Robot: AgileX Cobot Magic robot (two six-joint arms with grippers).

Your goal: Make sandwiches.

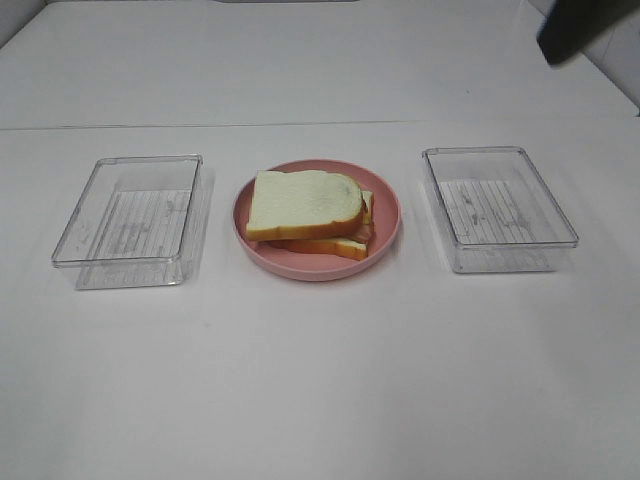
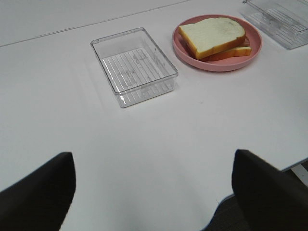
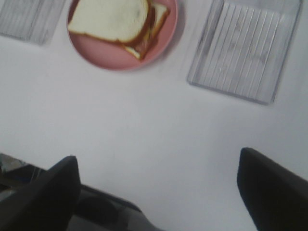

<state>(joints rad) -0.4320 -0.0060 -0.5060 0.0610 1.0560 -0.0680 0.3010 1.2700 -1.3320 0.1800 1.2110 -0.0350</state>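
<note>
The sandwich sits on a round pink plate at the middle of the white worktop, and that worktop is the largest thing in sight, running pale and bare-looking to every edge of the high view.

Next in size come two clear plastic trays. The left tray lies to the left of the plate and the right tray to its right, each near the plate but apart from it, with only ribbed floors showing through their walls.

The plate holds the whole stack within its rim. The sandwich has a white bread slice with an orange-brown crust on top and a second slice beneath, slightly offset so its edge sticks out on one side. Between them a thin reddish strip shows at the edge (the right wrist view is blurred, so the filling is hard to name for certain).

The left hand hangs over bare worktop well short of the left tray, its two dark fingers spread wide and gripping nothing. The right hand is likewise spread wide and holds nothing, near the worktop's edge and well apart from the plate.
</note>
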